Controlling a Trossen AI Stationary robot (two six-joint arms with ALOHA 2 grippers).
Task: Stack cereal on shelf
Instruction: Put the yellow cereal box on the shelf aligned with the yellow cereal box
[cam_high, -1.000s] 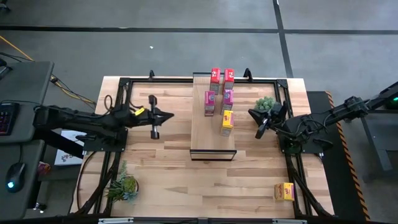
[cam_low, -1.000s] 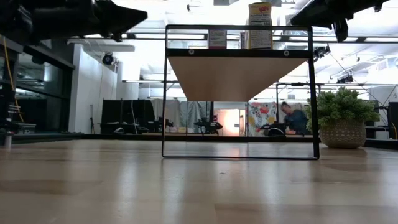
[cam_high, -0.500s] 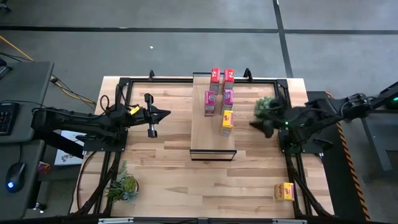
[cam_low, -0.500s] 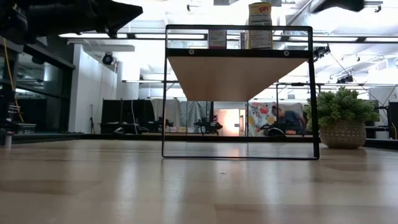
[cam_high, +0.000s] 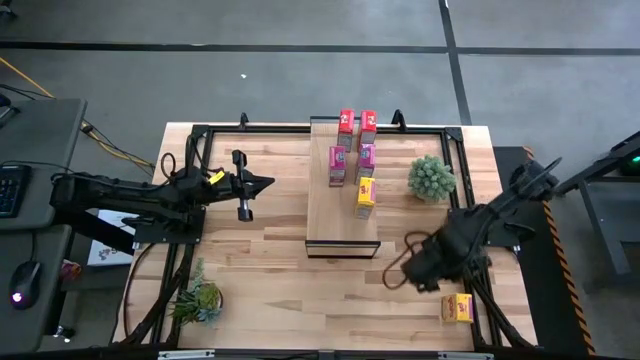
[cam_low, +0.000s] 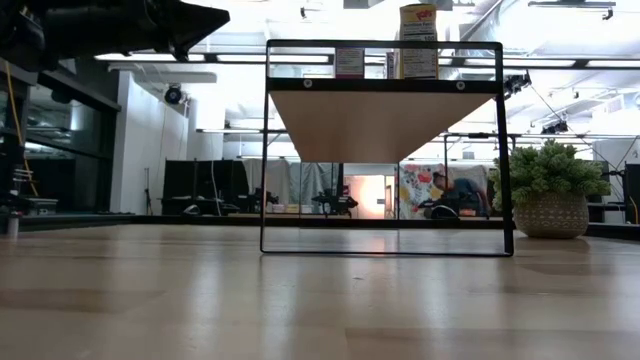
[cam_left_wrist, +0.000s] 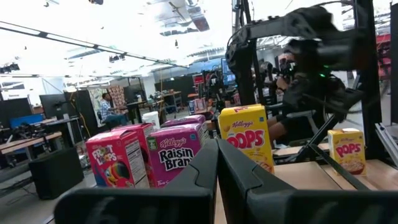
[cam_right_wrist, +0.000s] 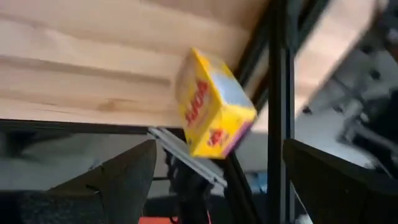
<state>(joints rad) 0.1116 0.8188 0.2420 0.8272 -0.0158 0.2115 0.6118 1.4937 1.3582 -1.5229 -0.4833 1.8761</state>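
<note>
The shelf (cam_high: 343, 225) stands mid-table. On its top stand two red cereal boxes (cam_high: 346, 122), two pink ones (cam_high: 338, 165) and one yellow one (cam_high: 364, 195). A second yellow box (cam_high: 458, 307) stands on the table near the near right corner; it also shows in the right wrist view (cam_right_wrist: 211, 112). My right gripper (cam_high: 396, 265) is open and blurred, above the table to the left of that box. My left gripper (cam_high: 268, 184) is shut and empty, left of the shelf, facing the boxes (cam_left_wrist: 180, 155).
A potted green plant (cam_high: 431, 177) stands right of the shelf and shows in the low view (cam_low: 548, 200). Another plant (cam_high: 200, 298) lies near the near left corner. A dark metal frame (cam_high: 190, 200) runs along the table's edges.
My right gripper has swung from beside the shelf's right side, next to the plant, toward the table's near edge and the yellow box on the table. It has left the low view. The boxes have not moved.
</note>
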